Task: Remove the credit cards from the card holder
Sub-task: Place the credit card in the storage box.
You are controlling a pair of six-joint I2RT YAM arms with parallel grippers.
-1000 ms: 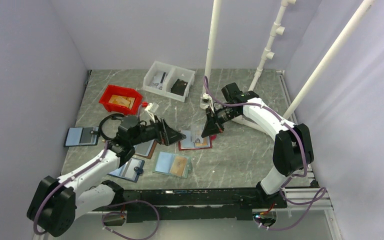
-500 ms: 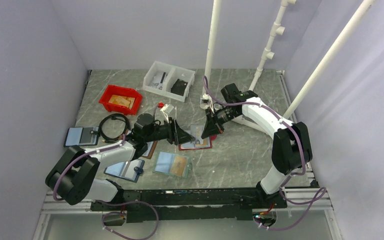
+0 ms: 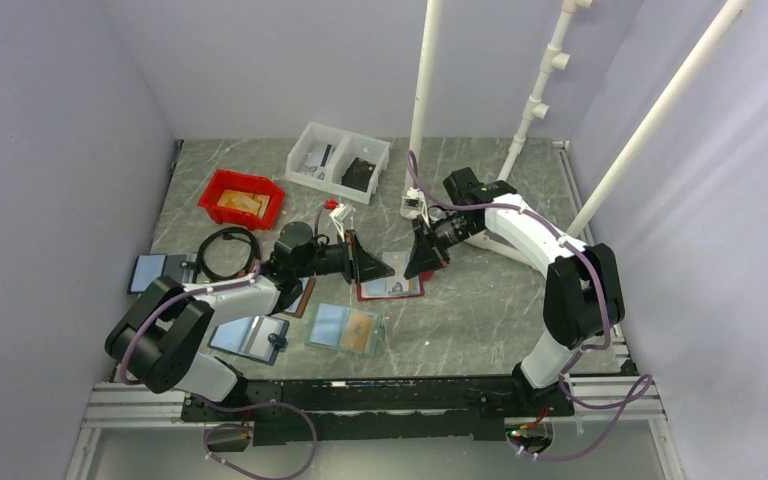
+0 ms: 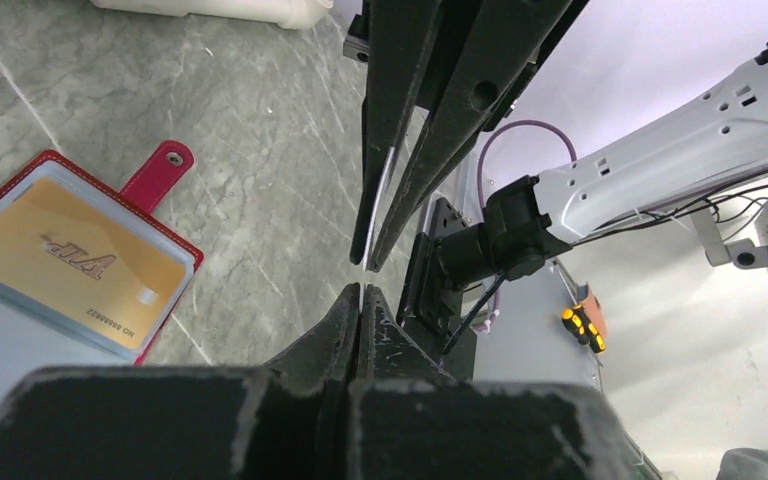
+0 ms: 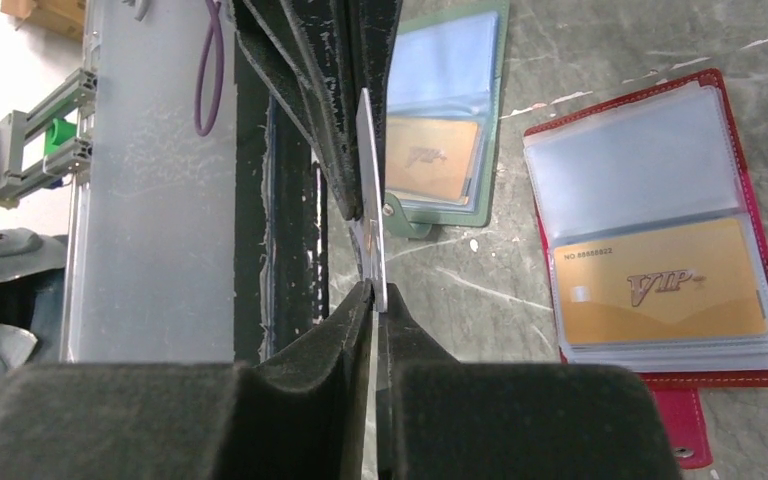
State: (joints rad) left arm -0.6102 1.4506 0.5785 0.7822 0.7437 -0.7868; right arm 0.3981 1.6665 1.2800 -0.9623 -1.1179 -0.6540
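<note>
The red card holder lies open on the table, with a tan-orange VIP card in its lower sleeve and a pale blue-grey sleeve above it. In the left wrist view the card holder shows its pink-red tab. Well above the holder, one thin pale credit card hangs edge-on between both grippers. My right gripper is shut on one end of the card. My left gripper is shut on the opposite end. In the top view the left gripper and right gripper meet tip to tip.
A light teal holder with an orange card lies near the front, a brown holder and a blue one to its left. A black cable, red bin, white tray and white post stand behind.
My left arm has reached right to the card that my right gripper holds, and its jaws have gone from open to shut on the card. The right gripper has barely moved.
</note>
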